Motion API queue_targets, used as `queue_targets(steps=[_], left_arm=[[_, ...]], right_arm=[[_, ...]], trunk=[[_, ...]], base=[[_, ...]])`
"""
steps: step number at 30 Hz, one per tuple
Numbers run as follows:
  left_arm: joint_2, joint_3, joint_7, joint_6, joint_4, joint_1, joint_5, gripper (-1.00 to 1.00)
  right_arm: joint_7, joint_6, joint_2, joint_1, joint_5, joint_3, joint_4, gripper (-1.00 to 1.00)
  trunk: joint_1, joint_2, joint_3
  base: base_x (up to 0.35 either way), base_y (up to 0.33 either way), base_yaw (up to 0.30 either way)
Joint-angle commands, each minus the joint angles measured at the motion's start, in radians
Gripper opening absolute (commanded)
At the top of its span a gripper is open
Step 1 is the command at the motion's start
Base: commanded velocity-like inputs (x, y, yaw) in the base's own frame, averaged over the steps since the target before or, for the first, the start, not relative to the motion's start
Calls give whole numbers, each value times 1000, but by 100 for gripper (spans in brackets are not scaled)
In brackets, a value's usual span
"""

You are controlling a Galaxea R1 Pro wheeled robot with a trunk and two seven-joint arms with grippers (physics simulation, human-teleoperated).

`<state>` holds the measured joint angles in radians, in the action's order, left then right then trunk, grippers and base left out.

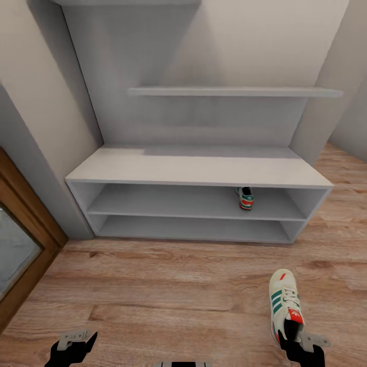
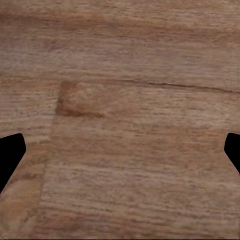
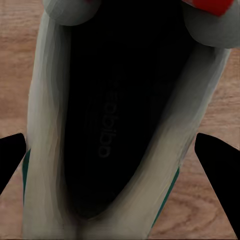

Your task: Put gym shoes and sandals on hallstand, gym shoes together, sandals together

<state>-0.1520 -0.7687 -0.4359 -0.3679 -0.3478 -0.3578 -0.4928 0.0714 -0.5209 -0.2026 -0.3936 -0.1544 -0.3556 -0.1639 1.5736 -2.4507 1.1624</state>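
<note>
Beige walls [image 1: 46, 66]; wood-framed glass door [image 1: 20, 239] left.

The hallstand [image 1: 199, 171] has a bare counter top, open from above up to the floating shelf [image 1: 234, 92]. Walls close it in on the left and, toward the back only, on the right. Below, the upper shelf [image 1: 168, 201] is free along most of its width; one gym shoe [image 1: 246, 198] stands in its right part, heel outward, with room on either side. The lower shelf [image 1: 193, 229] is free end to end, though low. The floor [image 1: 168, 290] before the rack is open, save a second shoe [image 1: 285, 306] at the right hand [image 1: 300, 351], which straddles its heel opening. A wooden door frame [image 1: 25, 244] bounds the left. The left hand [image 1: 71, 349] hangs over bare floor.
</note>
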Motion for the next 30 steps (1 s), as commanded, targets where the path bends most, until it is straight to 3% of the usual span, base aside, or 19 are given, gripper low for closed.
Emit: queue_targets(steps=[1,13,17,22,25,30], left_arm=[[1,-8,-5,-5,1,-1,-9,100],[11,-3,-4,-8,1,-1,-12,100],[12,-2,-6,-14,3,0,-17,100],[13,13,-23,-21,12,0,-21,100],[13,22,-40,-38,18,0,-23,100],[12,27,-57,-63,29,0,-25,100]], right_arm=[[5,-4,-1,-1,-7,-9,0,-100],[9,-3,8,-1,-13,-5,1,-100],[10,0,35,-1,-15,6,-2,-100],[8,33,83,0,-23,47,-42,-100],[7,120,108,-1,-36,68,-115,-100],[6,405,167,-11,-61,85,-316,-100]], trunk=[[0,0,1],[0,0,1],[0,0,1],[0,0,1],[0,0,1],[0,0,1]], base=[[-138,288,0],[-110,251,0],[-29,69,0],[-8,18,0],[-2,5,0],[-1,1,0]])
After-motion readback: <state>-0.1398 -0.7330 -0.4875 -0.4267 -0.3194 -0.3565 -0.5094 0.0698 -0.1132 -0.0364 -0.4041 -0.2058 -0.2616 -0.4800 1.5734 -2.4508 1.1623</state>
